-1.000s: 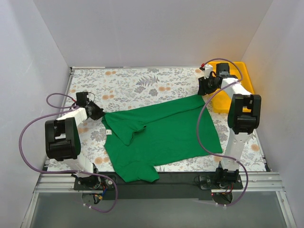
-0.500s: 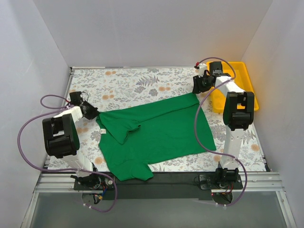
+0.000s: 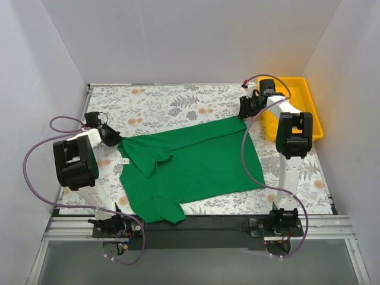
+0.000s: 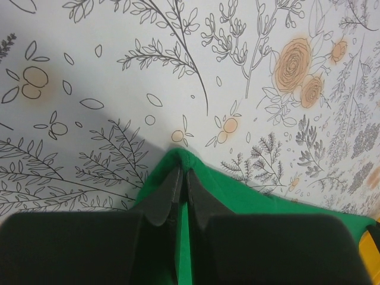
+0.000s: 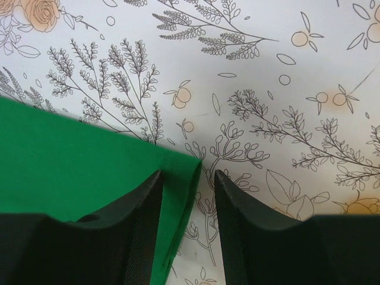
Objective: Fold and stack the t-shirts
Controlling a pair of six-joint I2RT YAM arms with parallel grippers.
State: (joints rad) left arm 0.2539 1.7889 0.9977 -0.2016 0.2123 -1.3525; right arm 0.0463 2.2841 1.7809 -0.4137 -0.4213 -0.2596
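End effectors, taken in turn: the left end effector [image 4: 183,173] is clamped fully shut, with a small peak of green cloth pinched between its jaws. The right end effector [image 5: 187,178] has its jaws partly apart, straddling a hemmed corner of the same cloth. I see bare table between that corner and one finger, so I read no firm grip there. Whether the other finger pins the cloth down I cannot tell. Moving outward, both hold or flank the one green t-shirt [image 3: 196,166]. It lies across the middle of the floral table [image 3: 166,104], drawn out between the two arms from the left edge toward the far right. Its white neck label [image 3: 126,161] shows near the left end, and one sleeve is doubled over onto the body beside it. The near sleeve trails toward the table's front edge. A yellow tray [image 3: 309,113] sits at the far right corner, just behind the right arm. As I judge it, the task is at its start. The garment is being spread flat, its far side has been folded over onto the body, and nothing is stacked. The other side fold, the lengthwise fold and the placing remain to be done.
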